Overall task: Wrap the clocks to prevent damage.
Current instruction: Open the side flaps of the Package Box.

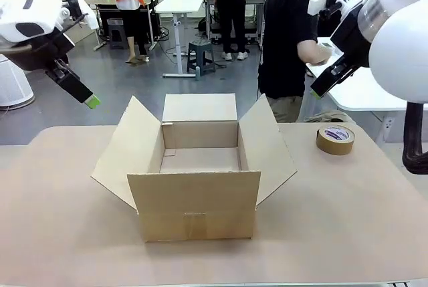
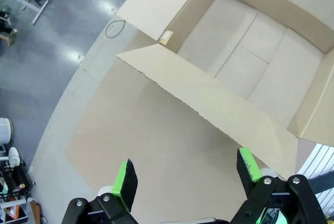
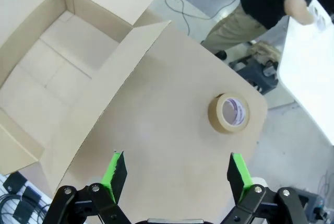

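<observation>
The clocks are out of view. An open cardboard box (image 1: 199,166) stands in the middle of the table with its four flaps spread and nothing inside; its inside is also seen from above as the box (image 2: 250,51) and the box (image 3: 47,62). My left gripper (image 1: 90,100) hangs high above the table's left side; in its wrist view the left gripper (image 2: 188,174) is open with nothing between the fingers. My right gripper (image 1: 315,91) hangs high at the right, and the right gripper (image 3: 175,172) is open and holds nothing.
A roll of brown tape (image 1: 335,139) lies flat on the table right of the box, also seen as the tape (image 3: 228,113). A person (image 1: 289,39) in a black shirt stands beyond the far edge, turned to a white side table (image 1: 361,89).
</observation>
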Robot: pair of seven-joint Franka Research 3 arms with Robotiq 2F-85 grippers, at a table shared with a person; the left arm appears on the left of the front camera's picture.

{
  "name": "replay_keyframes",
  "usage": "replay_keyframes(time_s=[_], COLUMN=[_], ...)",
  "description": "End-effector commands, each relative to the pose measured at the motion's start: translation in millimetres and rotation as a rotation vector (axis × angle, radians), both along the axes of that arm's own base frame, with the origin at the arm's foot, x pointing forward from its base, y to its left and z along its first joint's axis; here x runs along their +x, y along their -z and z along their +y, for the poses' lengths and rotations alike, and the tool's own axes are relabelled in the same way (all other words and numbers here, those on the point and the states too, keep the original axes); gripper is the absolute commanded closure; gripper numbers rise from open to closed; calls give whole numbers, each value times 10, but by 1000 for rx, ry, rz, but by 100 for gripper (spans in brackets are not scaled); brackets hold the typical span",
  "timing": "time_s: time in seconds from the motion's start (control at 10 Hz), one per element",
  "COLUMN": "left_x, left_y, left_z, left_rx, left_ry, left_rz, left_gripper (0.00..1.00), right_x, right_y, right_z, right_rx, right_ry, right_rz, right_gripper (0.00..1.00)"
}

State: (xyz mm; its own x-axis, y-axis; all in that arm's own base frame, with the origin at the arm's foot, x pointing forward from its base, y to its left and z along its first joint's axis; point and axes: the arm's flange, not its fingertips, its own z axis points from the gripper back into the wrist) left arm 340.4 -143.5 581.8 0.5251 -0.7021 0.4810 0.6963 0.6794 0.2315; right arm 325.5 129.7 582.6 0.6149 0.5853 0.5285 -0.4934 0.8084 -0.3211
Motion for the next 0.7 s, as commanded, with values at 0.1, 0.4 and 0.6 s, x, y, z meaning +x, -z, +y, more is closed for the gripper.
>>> replay_keyframes(time_s=[0.1, 0.4, 0.6], left_x=[-59, 24, 152], left_y=[-213, -642, -856], left_z=[114, 354, 448], left_rx=[4, 150, 158], left_ry=[158, 489, 612], left_rz=[94, 202, 224], left_gripper=[0, 0, 0], right_x=[-4, 16, 100], right_y=[-177, -600, -833], right_z=[-143, -478, -635], right_rx=[1, -25, -93], right_ry=[-132, -482, -536], right_rz=[34, 100, 212], right_gripper=[0, 0, 0])
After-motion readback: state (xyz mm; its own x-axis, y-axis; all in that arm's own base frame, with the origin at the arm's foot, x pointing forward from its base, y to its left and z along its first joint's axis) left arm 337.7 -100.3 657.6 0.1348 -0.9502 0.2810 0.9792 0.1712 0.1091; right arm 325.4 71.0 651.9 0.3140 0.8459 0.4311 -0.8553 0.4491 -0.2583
